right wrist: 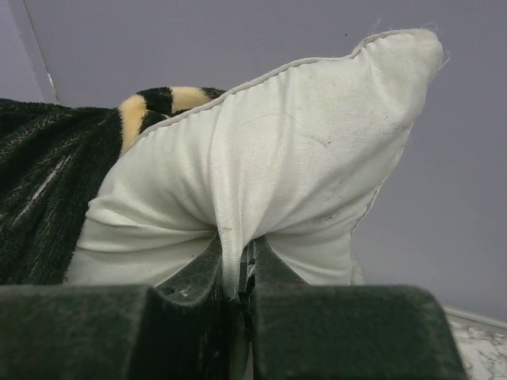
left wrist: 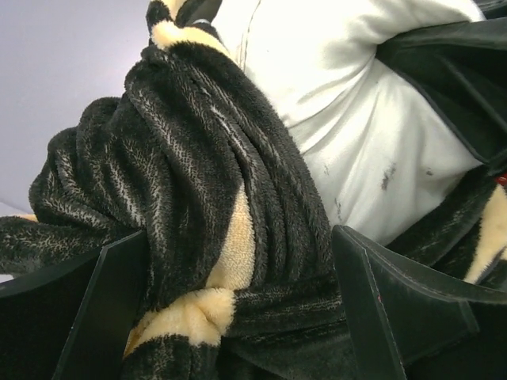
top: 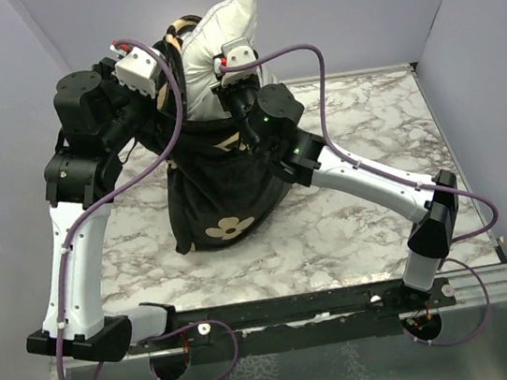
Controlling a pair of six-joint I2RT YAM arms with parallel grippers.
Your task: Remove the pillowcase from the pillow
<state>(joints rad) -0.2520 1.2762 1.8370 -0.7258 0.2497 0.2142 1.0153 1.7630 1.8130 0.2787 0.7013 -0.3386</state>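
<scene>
The black pillowcase (top: 219, 181) with tan flowers stands bunched at the table's middle. The white pillow (top: 229, 25) sticks out of its top. My left gripper (top: 163, 94) is at the pillowcase's upper left rim. In the left wrist view the left gripper (left wrist: 238, 317) has a thick bunch of pillowcase (left wrist: 206, 166) between its open jaws, with the pillow (left wrist: 356, 134) behind. My right gripper (top: 235, 89) is at the pillow's right side. In the right wrist view the right gripper (right wrist: 245, 273) is shut on a pinched fold of the pillow (right wrist: 301, 150), with the pillowcase (right wrist: 40, 182) to the left.
The marble table (top: 362, 222) is walled by grey panels at the back and both sides. Purple cables loop from both wrists along each arm. A black rail runs along the near edge.
</scene>
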